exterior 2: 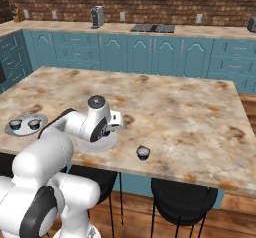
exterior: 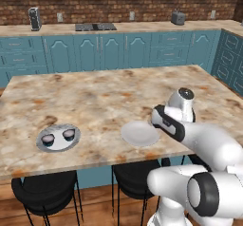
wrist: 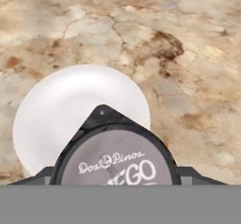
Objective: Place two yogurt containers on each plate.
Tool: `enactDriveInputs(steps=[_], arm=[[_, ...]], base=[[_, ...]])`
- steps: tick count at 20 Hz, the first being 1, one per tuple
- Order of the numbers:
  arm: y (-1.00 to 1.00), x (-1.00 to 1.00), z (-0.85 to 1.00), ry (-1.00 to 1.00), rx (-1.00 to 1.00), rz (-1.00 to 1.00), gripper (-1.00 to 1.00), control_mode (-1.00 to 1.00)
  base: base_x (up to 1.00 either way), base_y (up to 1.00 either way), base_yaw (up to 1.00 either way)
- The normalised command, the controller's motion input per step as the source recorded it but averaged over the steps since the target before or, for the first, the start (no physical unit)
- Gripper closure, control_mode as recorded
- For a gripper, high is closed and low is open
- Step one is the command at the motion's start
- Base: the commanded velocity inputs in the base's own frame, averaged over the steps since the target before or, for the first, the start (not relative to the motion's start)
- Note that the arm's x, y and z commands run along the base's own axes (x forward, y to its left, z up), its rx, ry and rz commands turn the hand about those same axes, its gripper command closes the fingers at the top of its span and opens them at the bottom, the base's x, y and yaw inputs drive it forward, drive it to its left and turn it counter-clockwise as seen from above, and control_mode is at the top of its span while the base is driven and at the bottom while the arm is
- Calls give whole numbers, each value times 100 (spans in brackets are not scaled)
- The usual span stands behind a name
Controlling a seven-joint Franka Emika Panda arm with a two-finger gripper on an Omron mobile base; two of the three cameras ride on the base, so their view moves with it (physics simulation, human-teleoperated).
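My gripper (wrist: 115, 175) is shut on a yogurt container (wrist: 115, 159), whose grey printed lid faces the hand camera. Below and just beyond it lies an empty white plate (wrist: 70, 110), and the held cup hangs over that plate's near edge. The same plate (exterior: 140, 134) sits near the island's front edge, partly under my hand in the right base view (exterior 2: 107, 143). The other plate (exterior: 58, 144) at the front left carries two yogurt containers (exterior: 47, 139) (exterior: 69, 134). One more yogurt container (exterior 2: 143, 153) stands on the counter to the right of the empty plate.
The marble island top (exterior: 104, 97) stretches wide and bare behind the plates. Black stools (exterior: 45, 192) stand under its front edge. Blue cabinets (exterior: 109, 49) and a back counter with a toaster (exterior: 178, 17) lie far behind.
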Motion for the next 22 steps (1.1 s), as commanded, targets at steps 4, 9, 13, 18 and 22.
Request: enactDriveInputs(steps=[4, 9, 13, 18, 22], arm=[[79, 0, -1, 3, 0, 10, 100, -100], [32, 0, -17, 2, 0, 6, 100, -100], [18, 2, -27, 6, 0, 4, 100, -100], [30, 16, -22, 9, 0, 3, 100, -100], [3, 32, -11, 4, 0, 1, 100, -100]], base=[[0, 0, 0], [0, 0, 0], [0, 0, 0], [0, 0, 0], [0, 0, 0]])
